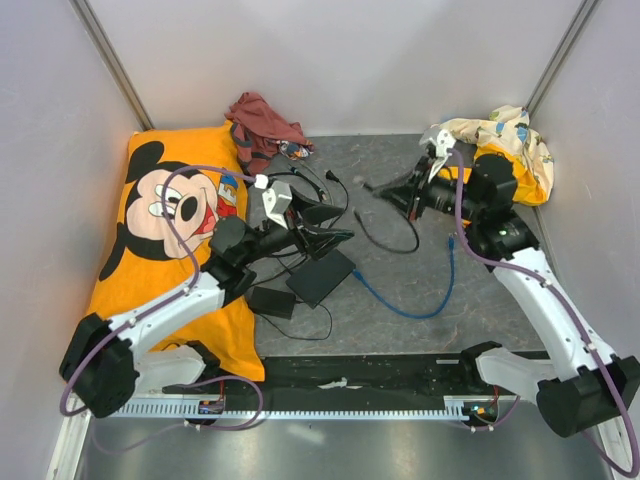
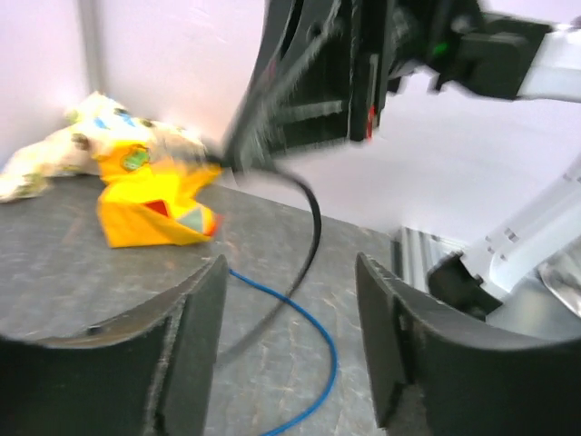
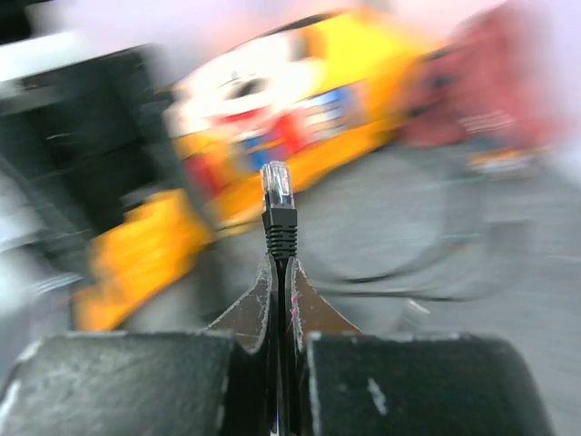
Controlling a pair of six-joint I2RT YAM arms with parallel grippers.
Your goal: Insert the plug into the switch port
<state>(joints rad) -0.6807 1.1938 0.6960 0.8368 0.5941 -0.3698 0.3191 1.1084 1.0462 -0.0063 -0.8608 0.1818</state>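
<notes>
My right gripper [image 3: 281,272] is shut on a black cable just below its clear-tipped plug [image 3: 277,186], which sticks up past the fingertips. From above, that gripper [image 1: 388,190] hovers over the rear middle of the table with the plug [image 1: 366,187] pointing left. The flat black switch box [image 1: 322,276] lies at the centre; its port cannot be made out. My left gripper [image 1: 340,226] hangs just behind the box. In the left wrist view it [image 2: 289,336] is open with nothing between its fingers, only table and the black and blue cables [image 2: 313,331] beyond.
An orange Mickey pillow [image 1: 170,230] covers the left side, with a red cloth [image 1: 262,125] behind it. A patterned cloth [image 1: 505,135] sits at the back right. A black adapter brick [image 1: 270,300] lies near the box. The blue cable [image 1: 420,300] loops across the right.
</notes>
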